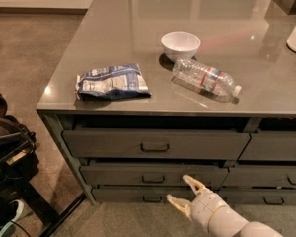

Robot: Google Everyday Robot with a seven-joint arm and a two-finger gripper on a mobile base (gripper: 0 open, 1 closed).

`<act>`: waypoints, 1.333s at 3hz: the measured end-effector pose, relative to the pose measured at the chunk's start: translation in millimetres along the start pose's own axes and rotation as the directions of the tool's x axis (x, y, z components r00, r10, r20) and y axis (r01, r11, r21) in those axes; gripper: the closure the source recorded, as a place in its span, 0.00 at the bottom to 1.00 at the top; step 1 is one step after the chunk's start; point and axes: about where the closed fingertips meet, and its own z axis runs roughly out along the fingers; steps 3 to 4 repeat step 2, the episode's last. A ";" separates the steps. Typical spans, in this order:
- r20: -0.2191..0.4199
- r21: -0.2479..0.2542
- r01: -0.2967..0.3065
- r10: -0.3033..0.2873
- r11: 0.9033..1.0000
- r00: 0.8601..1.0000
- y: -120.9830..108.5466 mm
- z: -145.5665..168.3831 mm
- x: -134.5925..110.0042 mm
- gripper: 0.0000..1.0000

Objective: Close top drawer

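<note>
The top drawer [153,143] is a wide dark grey flat front just under the counter's edge, with a small metal loop handle [155,147] at its middle. It stands pulled out a little, with a dark gap above it. My gripper [180,190] is low in the view, below and right of that handle, in front of the lower drawers. Its two pale fingers [194,183] are spread apart and hold nothing.
On the grey counter [246,43] lie a blue-and-white snack bag [112,82], a white bowl [180,45] and a clear plastic bottle [205,79] on its side. Slimmer drawers [153,176] sit below; narrower drawers [276,146] at right. Dark equipment [7,147] stands at left.
</note>
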 end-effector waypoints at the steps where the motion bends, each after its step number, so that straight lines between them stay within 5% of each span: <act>1: 0.000 0.000 0.000 0.000 1.000 1.000 0.0 0.0 0.0 0.00; 4: 0.000 0.000 0.000 0.000 1.000 1.000 0.0 0.0 0.0 0.00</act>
